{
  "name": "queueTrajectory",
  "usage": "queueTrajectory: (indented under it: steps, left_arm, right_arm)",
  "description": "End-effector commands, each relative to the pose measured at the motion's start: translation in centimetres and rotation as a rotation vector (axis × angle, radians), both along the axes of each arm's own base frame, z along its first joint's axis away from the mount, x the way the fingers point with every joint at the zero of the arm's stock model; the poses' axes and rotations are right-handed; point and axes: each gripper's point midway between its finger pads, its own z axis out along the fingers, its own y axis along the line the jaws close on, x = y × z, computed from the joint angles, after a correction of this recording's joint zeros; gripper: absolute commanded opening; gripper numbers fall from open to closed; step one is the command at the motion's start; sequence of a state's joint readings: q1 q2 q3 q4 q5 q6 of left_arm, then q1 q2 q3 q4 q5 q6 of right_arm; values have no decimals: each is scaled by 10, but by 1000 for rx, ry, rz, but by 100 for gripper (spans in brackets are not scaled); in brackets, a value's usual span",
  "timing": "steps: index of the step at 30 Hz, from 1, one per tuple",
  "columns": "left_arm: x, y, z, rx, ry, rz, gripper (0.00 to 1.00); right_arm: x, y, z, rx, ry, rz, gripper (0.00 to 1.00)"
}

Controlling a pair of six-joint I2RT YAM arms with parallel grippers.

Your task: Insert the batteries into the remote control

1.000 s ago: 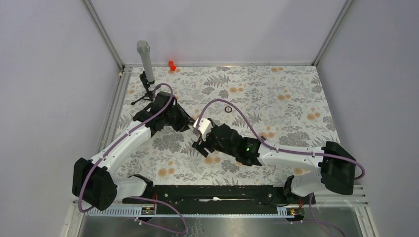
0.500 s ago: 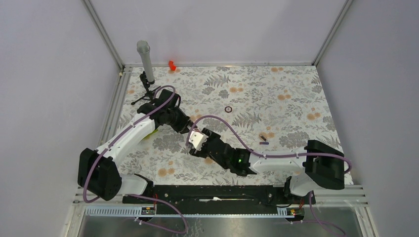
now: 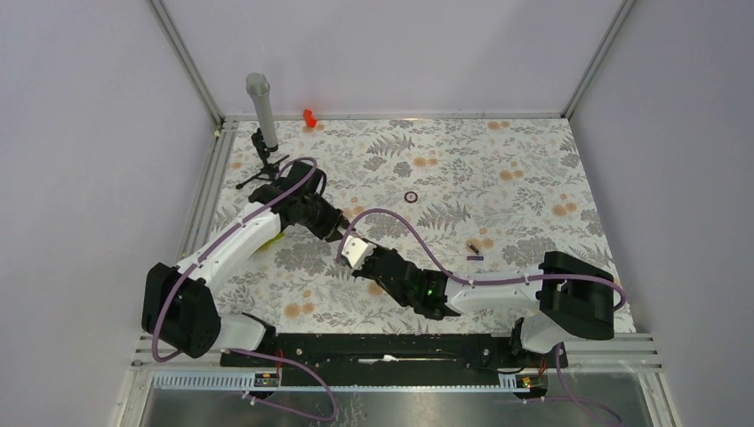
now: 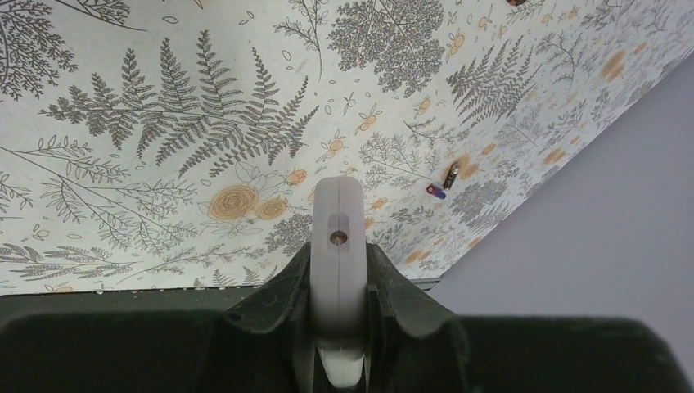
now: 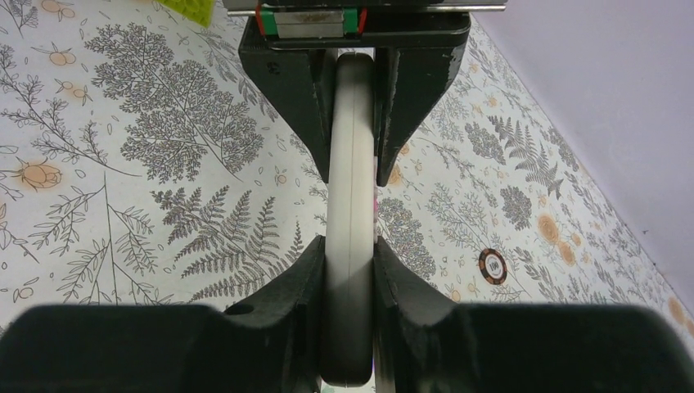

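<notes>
The remote control (image 3: 356, 252) is a slim white bar held edge-on above the table, between the two arms. My left gripper (image 3: 340, 233) is shut on its far end. In the left wrist view the remote control (image 4: 336, 213) sticks out past my left gripper (image 4: 338, 254). My right gripper (image 5: 350, 254) is shut on the near end of the remote control (image 5: 352, 196), both pads flat against its sides. The left gripper (image 5: 353, 155) clamps it further along. The batteries lie on the table to the right, one dark (image 3: 475, 245) (image 4: 451, 173) and one purple (image 3: 476, 258) (image 4: 435, 191).
A poker chip (image 3: 411, 197) (image 5: 493, 265) lies on the patterned cloth behind the grippers. A yellow-green object (image 3: 274, 238) (image 5: 190, 10) shows under the left arm. A grey cylinder on a small tripod (image 3: 259, 102) and a red piece (image 3: 309, 116) stand at the back left.
The right gripper has stayed nearly in place, and its jaws have closed on the remote control. The left arm has kept its grip and shifted only slightly.
</notes>
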State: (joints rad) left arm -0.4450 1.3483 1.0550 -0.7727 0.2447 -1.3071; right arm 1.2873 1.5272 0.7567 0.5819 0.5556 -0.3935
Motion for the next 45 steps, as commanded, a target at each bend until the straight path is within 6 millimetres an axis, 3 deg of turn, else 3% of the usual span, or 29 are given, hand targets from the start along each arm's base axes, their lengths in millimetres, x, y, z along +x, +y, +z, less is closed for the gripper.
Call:
queueTrajectory:
  steps: [1,4,5,7,9,13,18,24,29,38,41,45]
  left_arm:
    - [5,-3,16,-17,-23,-12,14]
    - [8,-1,19,-4,-72,-34,68]
    - [12,0,22,-7,-112,-45,80]
    - [21,1,27,-17,-207,-66,93]
    - [29,7,35,-13,-321,-77,99]
    - [40,18,62,-29,-569,-114,99]
    - [37,23,96,16,-798,-256,99]
    - [13,2,135,-109,-1073,-436,99]
    - [-9,-9,147,-220,-1134,-520,99]
    - [-37,-18,177,-435,-1187,-512,98]
    - [-45,-22,191,-560,-1192,-497,89]
    - [-50,-23,207,-651,-1210,-476,68]
  right_arm:
    - [-1,8,33,142,-19,6,13]
    - [-3,8,40,173,2,12,13]
    - [-3,7,42,186,16,13,13]
    - [-4,7,46,226,62,19,13]
    - [-5,6,47,280,144,27,13]
    - [-1,-2,53,385,336,24,14]
    - [7,-19,65,511,560,-22,15]
    - [11,-32,97,731,754,-103,16]
    - [7,-33,137,972,869,-62,16]
    - [-16,-20,193,1155,1012,184,19]
    - [-23,-18,201,1184,1052,243,20]
    - [-26,-16,205,1215,1112,286,20]
